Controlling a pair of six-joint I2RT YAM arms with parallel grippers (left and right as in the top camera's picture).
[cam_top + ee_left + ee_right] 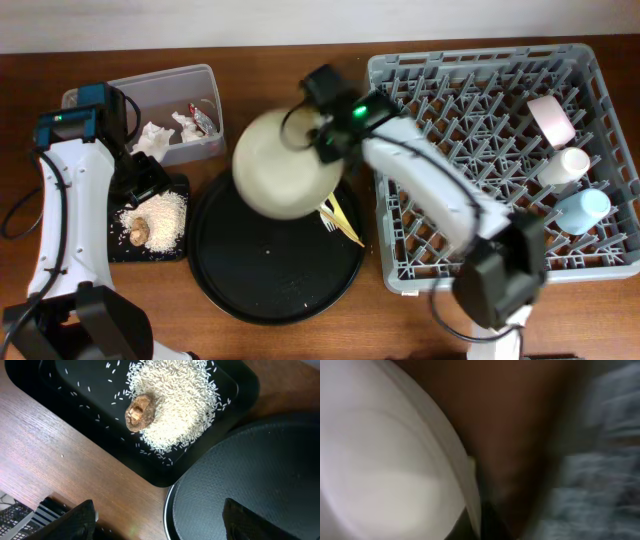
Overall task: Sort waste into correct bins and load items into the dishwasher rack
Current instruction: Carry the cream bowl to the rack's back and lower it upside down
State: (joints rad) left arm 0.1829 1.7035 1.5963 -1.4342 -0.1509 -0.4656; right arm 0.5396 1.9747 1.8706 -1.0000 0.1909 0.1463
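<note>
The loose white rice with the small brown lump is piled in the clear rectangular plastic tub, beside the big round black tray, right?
Not quite. The loose white rice with the small brown lump is piled in the shallow flat black rectangular tray, not the clear rectangular plastic tub. It is indeed beside the big round black tray. The left wrist view shows it.

Table [280,55] under rack [480,54], tub [165,73], round tray [270,275]

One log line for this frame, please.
right gripper: holds cream bowl by rim, above round tray | left gripper: open, over rice | rack: three cups
</note>
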